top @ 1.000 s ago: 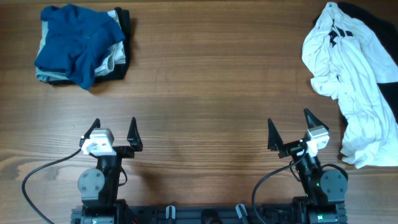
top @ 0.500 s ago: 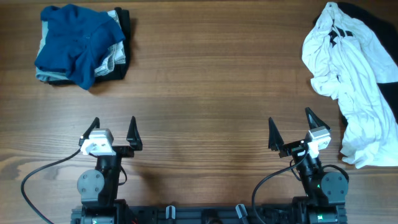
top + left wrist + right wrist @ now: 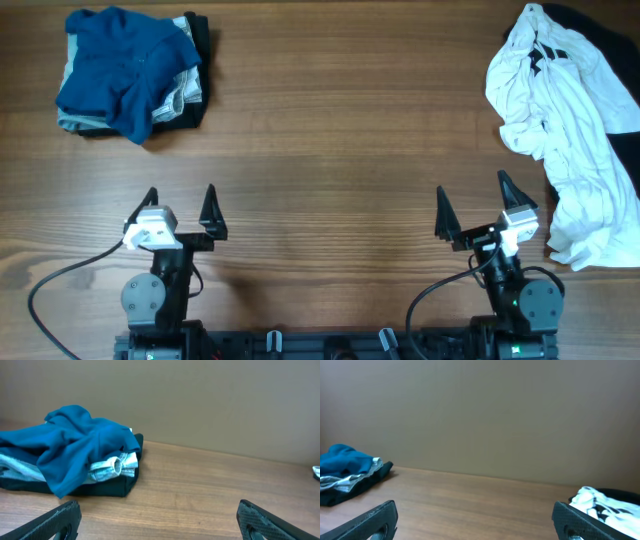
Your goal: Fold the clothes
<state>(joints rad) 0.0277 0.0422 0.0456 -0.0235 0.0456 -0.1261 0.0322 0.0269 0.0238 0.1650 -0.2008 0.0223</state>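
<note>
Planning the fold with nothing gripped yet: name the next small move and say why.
Probably reach the right pincer toward the crumpled white T-shirt beside it. It stands open and empty, nearest that unfolded shirt; the left pincer, also open, is farther off.

No legible text, label, brand or number in any view. The white T-shirt (image 3: 560, 120), crumpled at about 2 o'clock on the table (image 3: 330, 150) in the overhead view, carries black printed marks (image 3: 545, 55) near its far end; the folds break them up and no letter can be made out. In the right wrist view the same shirt (image 3: 600, 505) is too small to read
</note>
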